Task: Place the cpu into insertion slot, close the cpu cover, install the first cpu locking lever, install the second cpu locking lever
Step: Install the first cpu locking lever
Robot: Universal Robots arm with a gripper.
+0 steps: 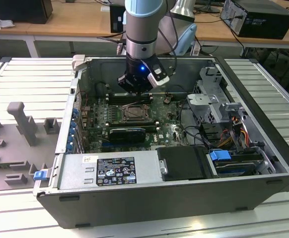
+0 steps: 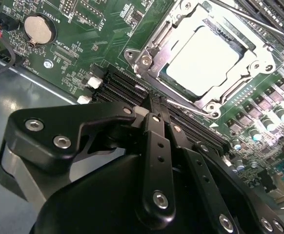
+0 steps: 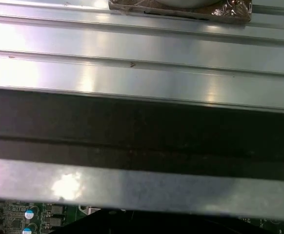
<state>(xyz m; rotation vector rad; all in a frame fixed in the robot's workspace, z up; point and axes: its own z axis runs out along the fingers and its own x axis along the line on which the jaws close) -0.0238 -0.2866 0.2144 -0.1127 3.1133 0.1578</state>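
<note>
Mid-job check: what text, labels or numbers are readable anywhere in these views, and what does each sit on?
No text can be quoted; all print is too small or blurred.
power supply label: dense print and symbols, too small to read.
white sticker beside it: too small to read.
motherboard: white lettering near the coin battery, blurred.
cpu: top washed out pale, no marking legible.

A pale blue and silver cylindrical robot arm (image 1: 143,25) ends in a black wrist block lit by a small blue light. Dark cables trail down beside it. The matte black metal linkage gripper (image 2: 154,114) carries round silver screw heads along its bars.
</note>
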